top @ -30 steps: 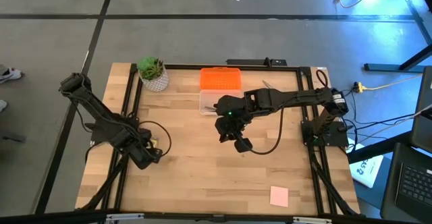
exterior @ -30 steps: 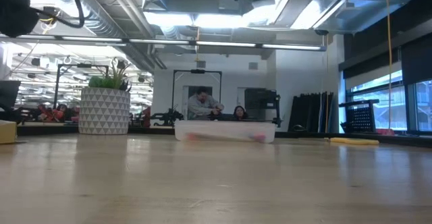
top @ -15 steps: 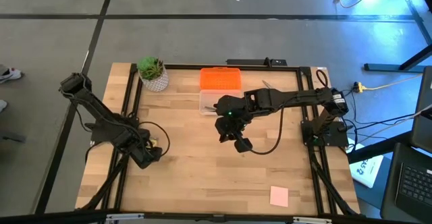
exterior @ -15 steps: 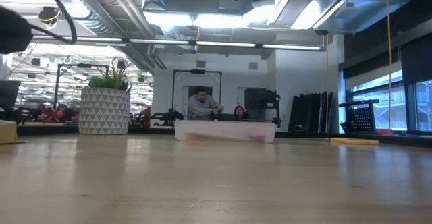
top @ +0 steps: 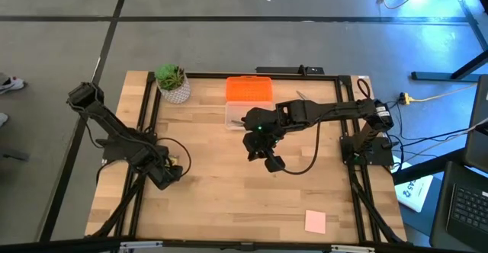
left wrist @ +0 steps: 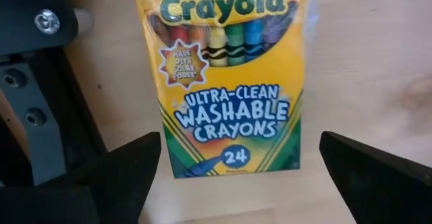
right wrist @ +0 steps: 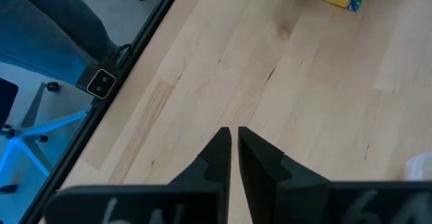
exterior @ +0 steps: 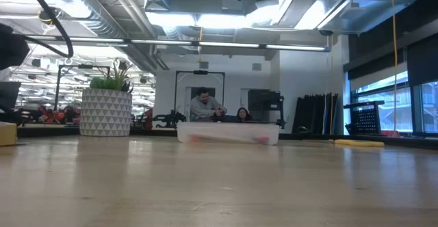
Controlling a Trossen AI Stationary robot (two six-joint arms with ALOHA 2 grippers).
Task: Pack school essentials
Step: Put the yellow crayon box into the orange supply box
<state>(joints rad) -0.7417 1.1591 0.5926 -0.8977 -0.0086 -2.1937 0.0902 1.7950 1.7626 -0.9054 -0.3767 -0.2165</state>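
Closing on the crayon box [left wrist: 226,75] is the step I judge to be in hand, and it asks for care at the bench's [top: 229,192] left edge. The left gripper [top: 169,173] hangs there with its fingers [left wrist: 125,166] spread wide, released and empty, one on each side of the box's lower end. The box lies flat on the wood, face up, right beside the black frame rail [left wrist: 37,116] along that edge.

To do it well, I would lower the gripper until both fingers bracket the box's narrow sides, not its printed face, and keep them level so neither tip digs into the bench. The rail sits close on one side, so the finger nearest it needs room; nudging the box a little toward the bench's middle first may help. Cardboard gives, so a gentle squeeze should do.

Farther in, near the bench's middle, the right gripper [top: 271,161] hangs above bare wood with its fingers clenched together on nothing. A pink pad [top: 315,222] lies near the front right corner, still unpacked.

At the back edge sits the clear case [top: 242,116] with its orange lid [top: 248,89], the likely destination, and the plant [top: 172,81] stands towards the back left corner, clear of the path.
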